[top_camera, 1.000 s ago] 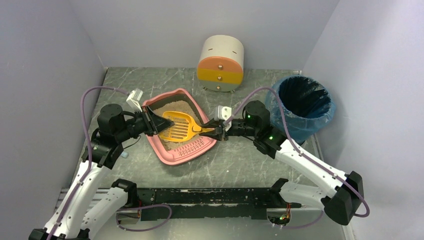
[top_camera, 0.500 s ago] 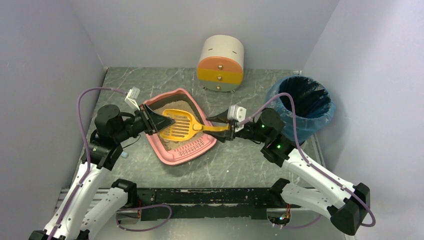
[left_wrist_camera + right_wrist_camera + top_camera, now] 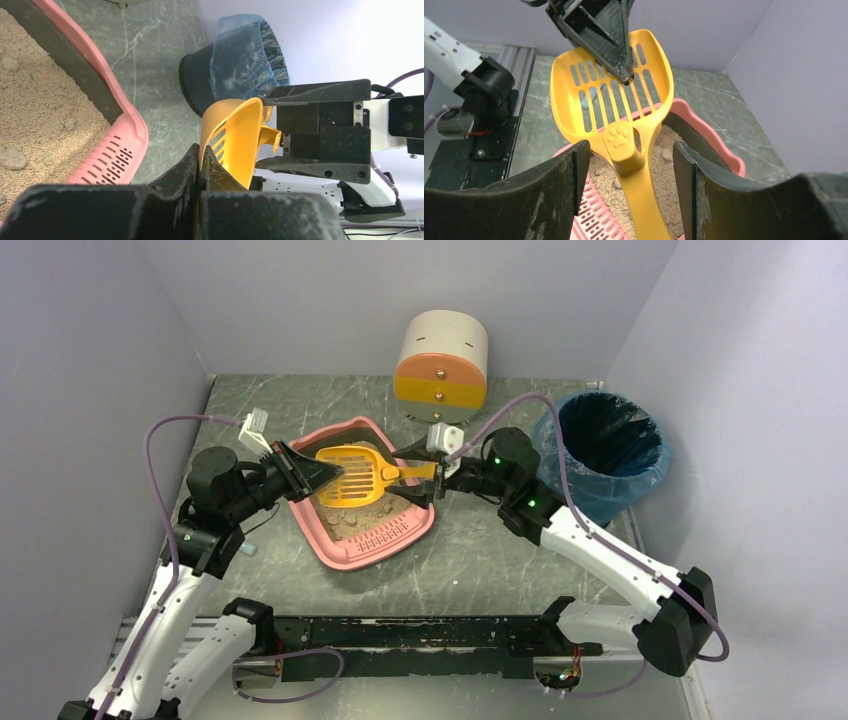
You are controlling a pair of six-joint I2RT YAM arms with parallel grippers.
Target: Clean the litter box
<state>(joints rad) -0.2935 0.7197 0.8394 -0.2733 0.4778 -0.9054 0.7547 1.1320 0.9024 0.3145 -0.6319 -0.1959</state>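
ok so my read is this is the scoop handover / regrip bit, not actual scooping; the litter box sits on the table a bit left of centre, between the two arms, turned at an angle, with a few clumps showing in the litter.

the yellow scoop is up in the air over the far half of the box, not in the litter; the left gripper is clamped tight on the left edge of the slotted blade; the right gripper is roughly half open with the handle running between its fingers; the right wrist cam shows a gap on both sides, so it's got hold of nothing right now.

next move, i reckon: right jaws centred on the handle and squeezed shut before the left lets go, otherwise the scoop could drop into the box; after that, dig for clumps and carry them right to the blue-lined bin.
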